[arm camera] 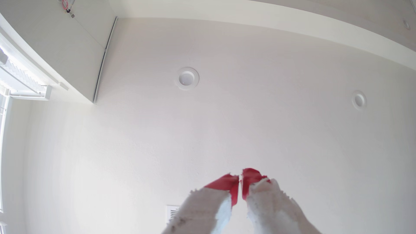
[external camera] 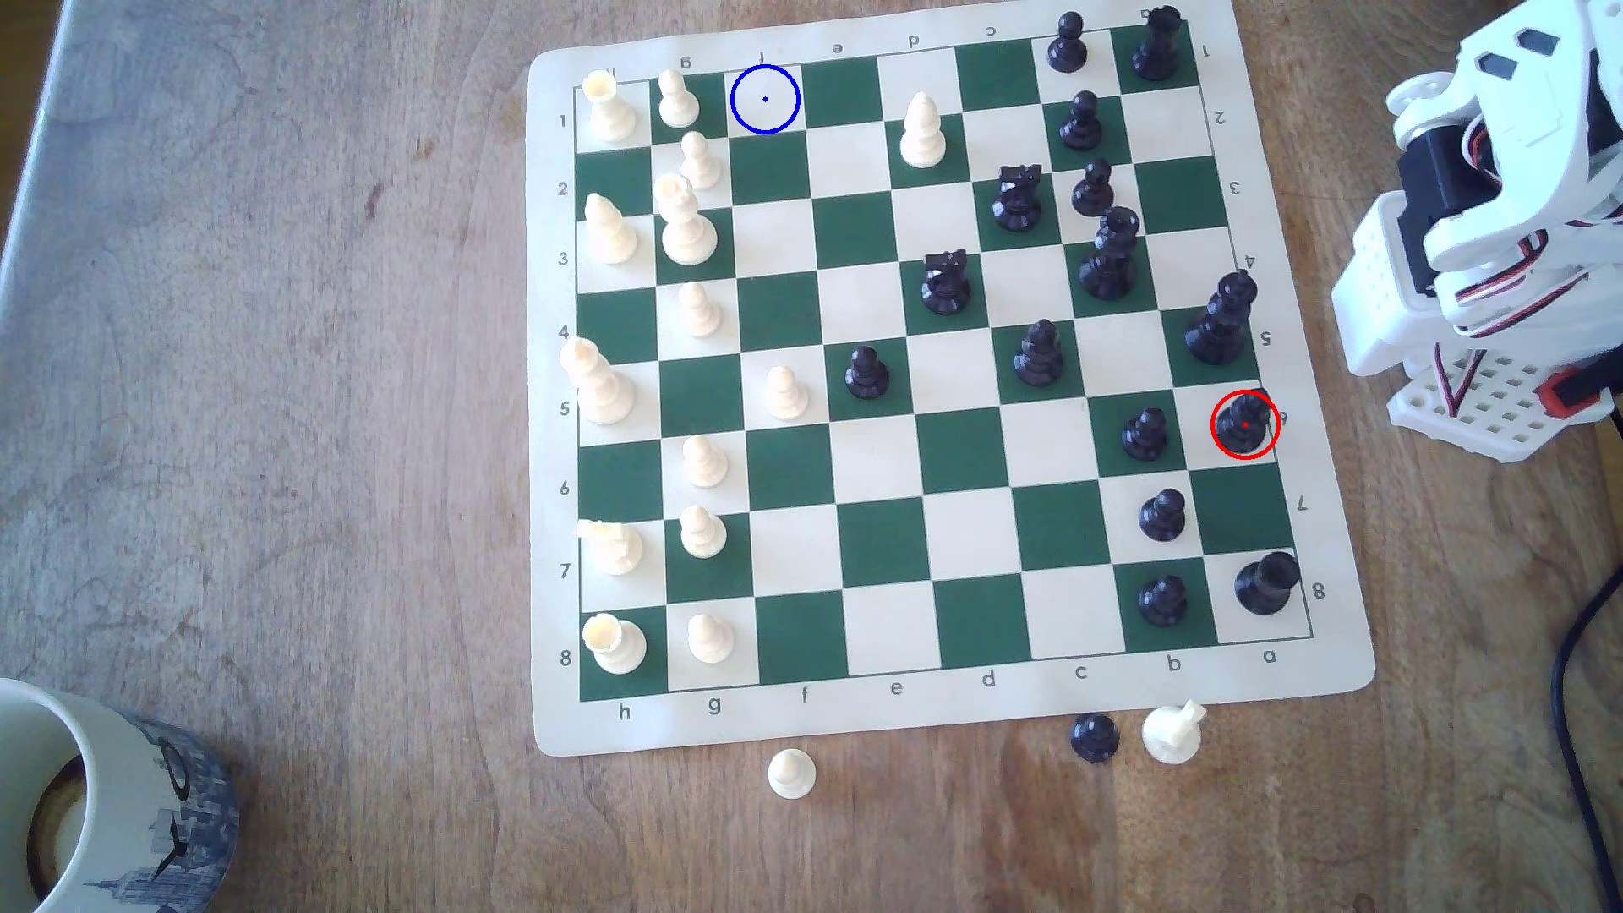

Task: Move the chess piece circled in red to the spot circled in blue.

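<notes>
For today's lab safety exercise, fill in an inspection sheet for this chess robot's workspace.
Surface: wooden table under a green-and-cream mat.
Job's things: black piece ringed red at the mat's right edge in the exterior view; blue-ringed square holds no piece.
Clutter: mug; three pieces off the mat, including a white pawn.
Grippers: gripper points at the ceiling, red tips nearly touching, holding nothing.
Cables: black cable beside the arm.
Surroundings: ceiling lights, window blinds.
</notes>
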You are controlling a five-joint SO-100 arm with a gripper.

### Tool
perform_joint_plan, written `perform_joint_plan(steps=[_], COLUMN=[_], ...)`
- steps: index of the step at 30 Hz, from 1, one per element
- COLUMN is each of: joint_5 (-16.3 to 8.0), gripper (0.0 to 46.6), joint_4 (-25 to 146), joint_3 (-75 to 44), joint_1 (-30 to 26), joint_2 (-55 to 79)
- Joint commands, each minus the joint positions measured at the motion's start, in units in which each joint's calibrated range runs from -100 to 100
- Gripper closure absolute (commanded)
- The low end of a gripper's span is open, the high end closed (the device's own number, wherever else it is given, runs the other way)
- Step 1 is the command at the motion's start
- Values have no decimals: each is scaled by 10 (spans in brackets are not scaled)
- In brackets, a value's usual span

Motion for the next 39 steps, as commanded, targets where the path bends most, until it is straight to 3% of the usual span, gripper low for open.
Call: perform_joint_plan(steps=[1, 19, 27, 28, 29, 33, 36, 38, 39], joint_5=[2, -2, -3, -10, -58, -87, -80, 0, -1], gripper=[464, 464, 464, 464, 464, 458, 426, 430, 430], joint_4=[27, 681, 1085, 1149, 1244, 1391, 1452, 1526, 1559], joint_3=[14, -55, -183, -201, -233, -301, -336, -372, -391], joint_1=[4, 51, 53, 55, 62, 67, 67, 62, 57], joint_2=[-2, -2, -1, -1, -1, -1, -1, 7, 18])
